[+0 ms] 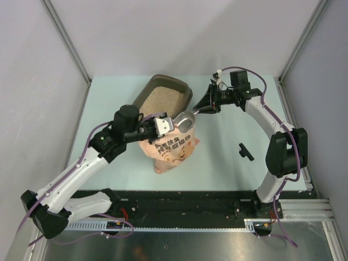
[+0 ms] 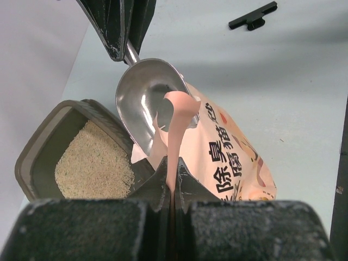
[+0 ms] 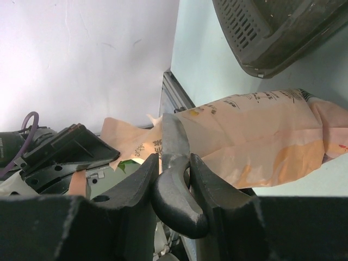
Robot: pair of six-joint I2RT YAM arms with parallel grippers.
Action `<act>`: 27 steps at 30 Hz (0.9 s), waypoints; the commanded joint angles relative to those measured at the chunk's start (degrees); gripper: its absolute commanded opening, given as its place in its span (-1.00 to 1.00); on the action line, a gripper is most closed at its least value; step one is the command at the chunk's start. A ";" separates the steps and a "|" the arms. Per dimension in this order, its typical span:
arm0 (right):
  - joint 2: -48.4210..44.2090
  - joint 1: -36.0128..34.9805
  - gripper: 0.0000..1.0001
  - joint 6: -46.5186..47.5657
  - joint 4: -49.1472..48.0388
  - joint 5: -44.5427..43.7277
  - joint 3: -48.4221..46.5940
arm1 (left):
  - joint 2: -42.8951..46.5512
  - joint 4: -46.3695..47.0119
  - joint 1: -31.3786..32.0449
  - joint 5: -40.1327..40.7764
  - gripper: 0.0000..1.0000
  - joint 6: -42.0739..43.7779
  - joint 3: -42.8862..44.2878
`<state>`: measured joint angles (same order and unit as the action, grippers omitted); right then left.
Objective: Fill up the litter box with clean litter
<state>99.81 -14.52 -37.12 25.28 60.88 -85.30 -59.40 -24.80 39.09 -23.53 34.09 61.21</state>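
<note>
Meanwhile, left end effector (image 1: 166, 125) pinches the bag (image 1: 173, 148), right end effector (image 1: 204, 107) grips the scoop (image 1: 186, 120), both near the litter box (image 1: 142, 95).

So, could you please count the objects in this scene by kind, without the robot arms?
litter box: 1
bag: 1
metal scoop: 1
small black part: 1
Total: 4
</note>
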 commanded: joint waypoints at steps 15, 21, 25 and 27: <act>2.49 7.14 -1.00 14.26 6.80 8.20 -7.17 | 3.58 0.02 0.81 1.47 -1.00 4.14 4.79; 3.55 7.05 -1.00 14.71 6.72 7.76 -6.82 | 4.81 -0.87 0.64 3.58 -1.00 5.90 4.53; 4.60 6.97 -1.00 11.39 3.91 8.37 -5.50 | 5.52 -1.13 0.11 4.10 -1.00 5.99 4.44; 5.48 6.97 -1.00 9.62 1.81 8.99 -4.79 | 6.04 -1.48 -0.42 4.28 -1.00 6.08 4.27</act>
<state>103.00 -7.73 -26.00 30.96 70.50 -90.65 -57.80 -28.47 39.62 -19.99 38.06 61.63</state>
